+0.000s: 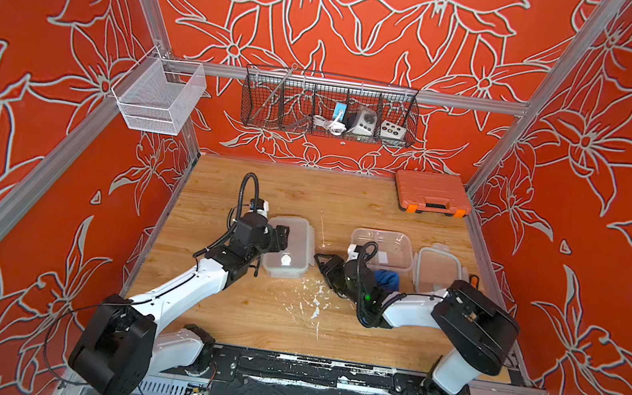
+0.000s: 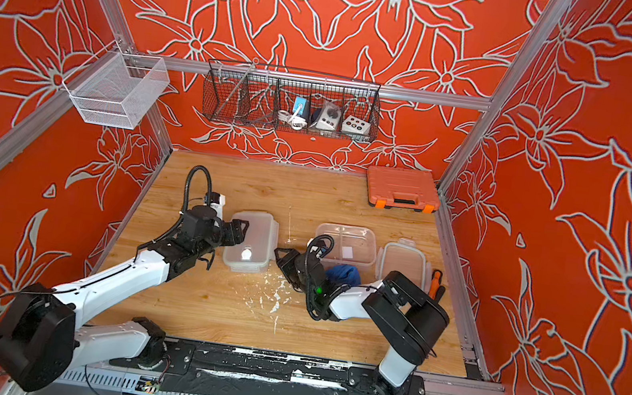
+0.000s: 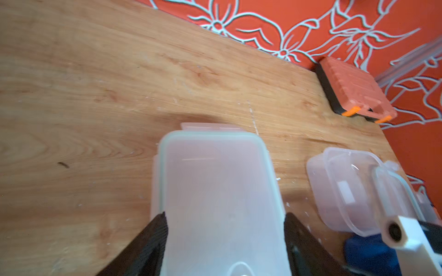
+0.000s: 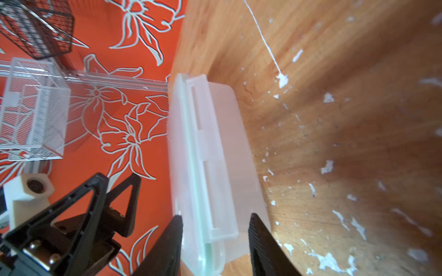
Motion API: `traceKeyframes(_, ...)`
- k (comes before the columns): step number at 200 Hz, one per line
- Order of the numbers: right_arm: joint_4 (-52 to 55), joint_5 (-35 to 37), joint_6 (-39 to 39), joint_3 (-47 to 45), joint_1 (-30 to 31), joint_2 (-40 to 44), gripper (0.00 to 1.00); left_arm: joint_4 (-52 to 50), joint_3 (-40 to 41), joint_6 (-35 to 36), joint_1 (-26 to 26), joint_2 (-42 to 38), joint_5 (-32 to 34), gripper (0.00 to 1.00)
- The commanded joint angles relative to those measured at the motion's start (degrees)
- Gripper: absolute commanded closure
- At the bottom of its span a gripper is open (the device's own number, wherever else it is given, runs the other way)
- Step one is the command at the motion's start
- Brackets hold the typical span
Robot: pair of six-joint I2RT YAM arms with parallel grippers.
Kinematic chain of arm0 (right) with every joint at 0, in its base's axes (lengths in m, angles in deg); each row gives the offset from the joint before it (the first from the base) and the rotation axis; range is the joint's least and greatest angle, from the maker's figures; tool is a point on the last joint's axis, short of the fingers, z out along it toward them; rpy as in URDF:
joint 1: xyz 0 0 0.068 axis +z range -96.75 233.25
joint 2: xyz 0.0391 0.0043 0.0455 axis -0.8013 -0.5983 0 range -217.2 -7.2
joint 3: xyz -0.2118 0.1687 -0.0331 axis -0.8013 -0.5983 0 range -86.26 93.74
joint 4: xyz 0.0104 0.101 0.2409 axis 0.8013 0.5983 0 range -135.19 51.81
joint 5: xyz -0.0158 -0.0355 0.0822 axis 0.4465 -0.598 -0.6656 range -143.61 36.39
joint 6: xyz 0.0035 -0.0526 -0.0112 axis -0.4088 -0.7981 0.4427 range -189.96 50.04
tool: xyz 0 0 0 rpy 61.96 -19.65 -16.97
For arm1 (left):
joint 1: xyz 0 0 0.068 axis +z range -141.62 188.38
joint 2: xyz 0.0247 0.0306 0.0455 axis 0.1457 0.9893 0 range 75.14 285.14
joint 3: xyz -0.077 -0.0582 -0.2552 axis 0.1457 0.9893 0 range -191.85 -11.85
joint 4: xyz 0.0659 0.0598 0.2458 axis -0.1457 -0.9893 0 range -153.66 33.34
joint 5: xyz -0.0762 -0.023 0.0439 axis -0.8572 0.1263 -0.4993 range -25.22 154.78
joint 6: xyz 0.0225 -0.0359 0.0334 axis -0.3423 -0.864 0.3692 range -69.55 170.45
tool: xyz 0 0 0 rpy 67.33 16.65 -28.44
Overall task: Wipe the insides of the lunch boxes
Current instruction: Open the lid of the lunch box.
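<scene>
The closed lunch box [image 1: 293,245] lies between both arms. The left gripper [image 3: 226,216] hovers spread above it; the right gripper [image 4: 215,216], also parted, flanks its side latch [image 4: 207,155].

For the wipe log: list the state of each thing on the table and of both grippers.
Lidded lunch box: closed, lid on.
Divided lunch box: open, lid off.
Loose lid: off, beside that box.
Blue cloth: crumpled, unheld.
Orange tool case: shut.
Left gripper: open, astride lidded box.
Right gripper: open, at lidded box's side.
</scene>
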Motion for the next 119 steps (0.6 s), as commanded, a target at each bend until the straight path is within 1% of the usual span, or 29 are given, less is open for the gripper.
traceKeyframes(1,-4.8,-2.5,2.0,1.2,-0.2,-4.0,0.52,-3.0,1.6,-0.9,1.0,-1.6,-2.8,0.24)
traceKeyframes(26,-7.3,-2.4,2.4,0.9,-0.6,-5.7,0.52,-2.7,2.7,-0.5,1.4,-2.4,-3.3,0.24)
traceKeyframes(69,-9.1,-4.1,1.5,2.9,-1.5,-7.5,0.53,-1.3,3.4,-0.4,1.5,-0.9,-4.9,0.24)
traceKeyframes(119,-17.2,-4.2,5.1,2.1,-2.1,-11.5,0.52,0.4,4.6,-0.5,1.5,-0.5,-6.1,0.24)
